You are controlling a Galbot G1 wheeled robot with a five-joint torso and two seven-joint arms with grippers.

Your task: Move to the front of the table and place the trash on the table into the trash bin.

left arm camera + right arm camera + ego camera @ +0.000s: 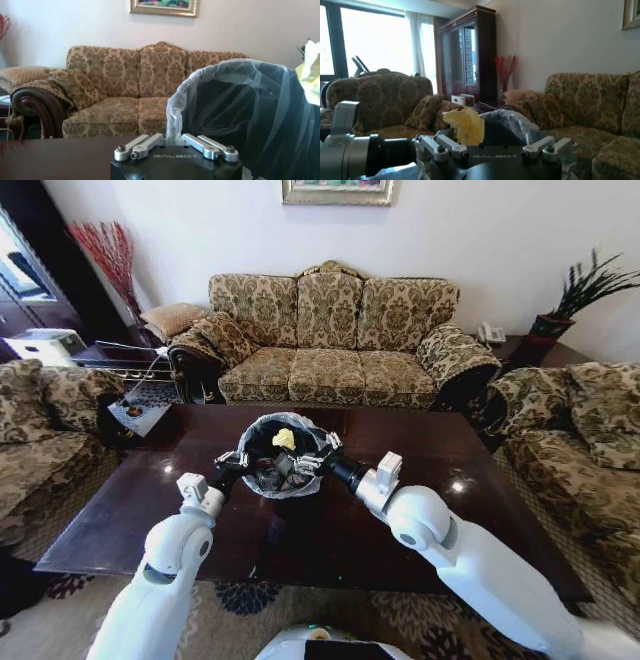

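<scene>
Here's the room: a patterned three-seat sofa [335, 335] against the far wall, and in front of it the big dark wooden table [480, 500], glossy, its far edge running along the sofa.

On the tabletop, about midway along and closer to the far edge than the near one, stands the trash bin [262, 442], round and black, its translucent white liner [200, 80] folded over the rim. Both arms reach in over the near edge and meet at it.

The right gripper [303, 462] is up at the bin's right rim, over the opening. In the right wrist view its jaws stand wide apart at either side of the body, and a crumpled yellowish paper scrap [465, 124] sits just beyond the gripper [495, 150], by the liner's edge. Whether the fingers actually touch that scrap, I cannot tell. From the head camera the same pale yellow scrap [285, 439] shows inside the mouth of the bin, towards its far side, with darker wrappers [268, 473] lower down in the liner.

The left gripper [228, 470] is pressed in at the bin's left side, up at the rim. From its own wrist camera the gripper [175, 144] has its metal links drawn together at the front and the liner rising right before it; whether its fingers are closed on the bin or merely beside it, I cannot tell.
</scene>
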